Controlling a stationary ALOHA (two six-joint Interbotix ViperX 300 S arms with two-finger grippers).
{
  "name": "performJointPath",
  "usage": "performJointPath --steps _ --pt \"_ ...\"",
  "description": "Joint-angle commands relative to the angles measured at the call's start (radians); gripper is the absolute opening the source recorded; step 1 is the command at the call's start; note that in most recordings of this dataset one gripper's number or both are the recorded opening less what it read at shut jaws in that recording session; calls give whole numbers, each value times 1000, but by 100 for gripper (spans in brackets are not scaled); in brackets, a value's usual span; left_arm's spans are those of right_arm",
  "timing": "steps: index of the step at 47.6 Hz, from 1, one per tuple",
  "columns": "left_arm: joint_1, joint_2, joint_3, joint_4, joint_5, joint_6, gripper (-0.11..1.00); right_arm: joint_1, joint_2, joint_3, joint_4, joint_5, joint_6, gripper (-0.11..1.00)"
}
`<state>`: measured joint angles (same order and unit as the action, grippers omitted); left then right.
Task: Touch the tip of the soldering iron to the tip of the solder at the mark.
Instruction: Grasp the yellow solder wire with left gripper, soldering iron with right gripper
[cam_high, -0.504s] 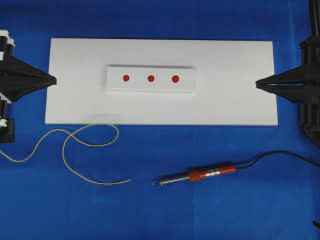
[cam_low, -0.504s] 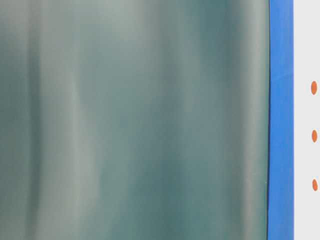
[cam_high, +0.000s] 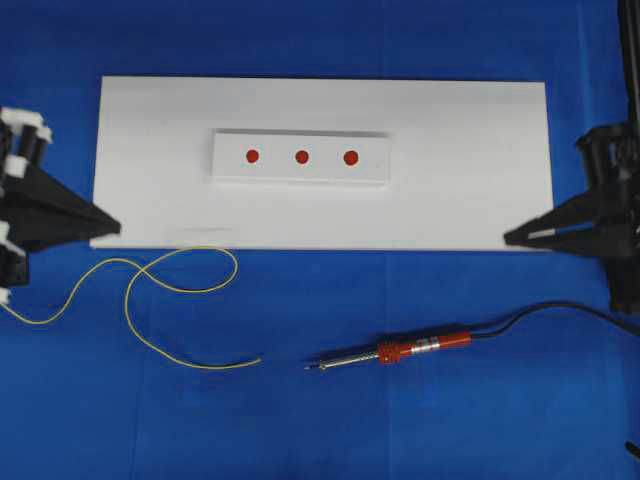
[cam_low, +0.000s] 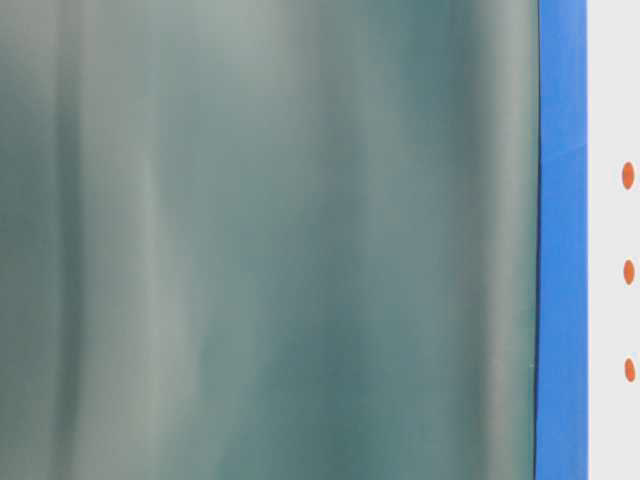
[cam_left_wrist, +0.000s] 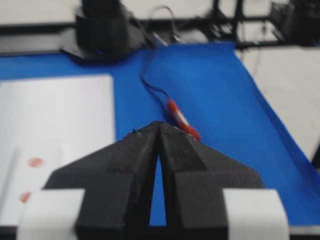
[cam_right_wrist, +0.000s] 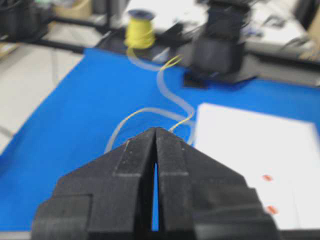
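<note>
My count of what I see on the mat:
three red marks (cam_high: 301, 157); one white board (cam_high: 470, 200); one soldering iron (cam_high: 400, 352); one solder (cam_high: 137, 274); two grippers, left gripper (cam_high: 112, 229), right gripper (cam_high: 512, 239).

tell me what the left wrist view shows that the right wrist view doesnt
Only the left wrist view shows the soldering iron, lying on the blue mat beyond the shut left gripper, its black cord trailing away. Only the right wrist view shows the solder, curving beyond the shut right gripper back to a yellow spool. Both show the mat, the white board and some of its red marks.
</note>
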<state>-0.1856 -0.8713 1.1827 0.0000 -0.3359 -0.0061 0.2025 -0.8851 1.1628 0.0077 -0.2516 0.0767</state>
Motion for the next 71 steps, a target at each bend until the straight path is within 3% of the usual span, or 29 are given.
performJointPath --steps 1,4,7,17,19,22,33,45,56,71 --pt "-34 51 -8 2 -32 -3 0 31 43 -9 5 -15 17 -5" --pt "-58 84 -5 2 -51 -8 3 54 80 -8 6 -28 43 1" --pt "-84 114 -3 2 -64 -11 17 75 115 -6 8 -41 74 10" --pt "-189 259 5 2 -91 -14 80 120 256 -8 61 -94 115 71" --pt "-207 293 5 -2 -107 -17 85 129 301 -9 74 -117 115 82" --pt "-235 360 3 -2 -156 -32 85 140 357 -6 94 -143 115 93" --pt "-291 627 3 -2 -360 -120 84 253 618 3 209 -325 115 90" --pt "-296 885 -43 -2 -465 -127 82 336 900 -8 368 -531 112 89" --pt "-273 1002 -48 -9 -474 -127 77 348 1029 -46 385 -594 112 89" --pt "-268 1074 -103 -9 -474 -118 64 353 1100 -78 385 -598 112 81"
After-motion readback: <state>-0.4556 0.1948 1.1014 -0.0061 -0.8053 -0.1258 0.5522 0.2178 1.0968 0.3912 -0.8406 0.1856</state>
